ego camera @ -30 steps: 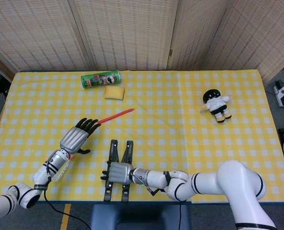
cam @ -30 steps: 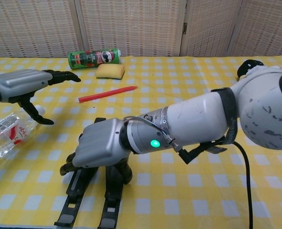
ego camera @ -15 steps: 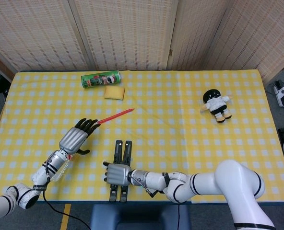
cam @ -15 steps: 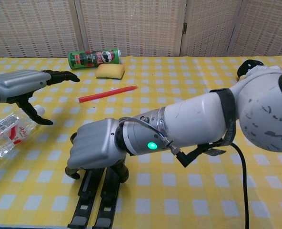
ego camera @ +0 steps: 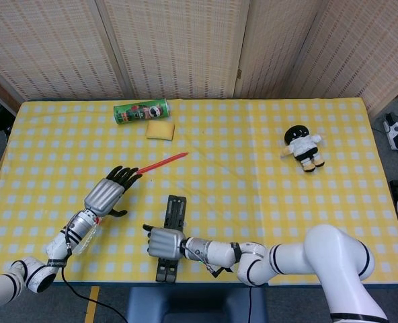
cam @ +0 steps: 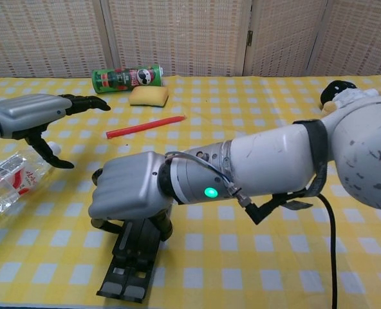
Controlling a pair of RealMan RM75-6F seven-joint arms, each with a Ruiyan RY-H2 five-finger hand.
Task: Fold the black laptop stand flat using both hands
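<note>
The black laptop stand (ego camera: 176, 210) lies near the table's front edge with its two legs closed side by side, pointing away from me. In the chest view the stand (cam: 132, 267) looks flat and narrow. My right hand (ego camera: 163, 242) sits on its middle with fingers curled around the legs, gripping them; from the chest the right hand (cam: 129, 191) covers the stand's far half. My left hand (ego camera: 109, 193) hovers to the left of the stand, apart from it and holding nothing. In the chest view the left hand (cam: 31, 114) has its fingers spread.
A clear plastic bottle (cam: 9, 185) lies under my left forearm. A red pen (ego camera: 163, 162) lies beyond the left hand. A green chips can (ego camera: 140, 111) and a yellow sponge (ego camera: 160, 129) are at the back. A small doll (ego camera: 304, 146) lies at the right.
The stand's two legs have swung from a spread V to closed against each other under my right hand. The left hand has stayed put.
</note>
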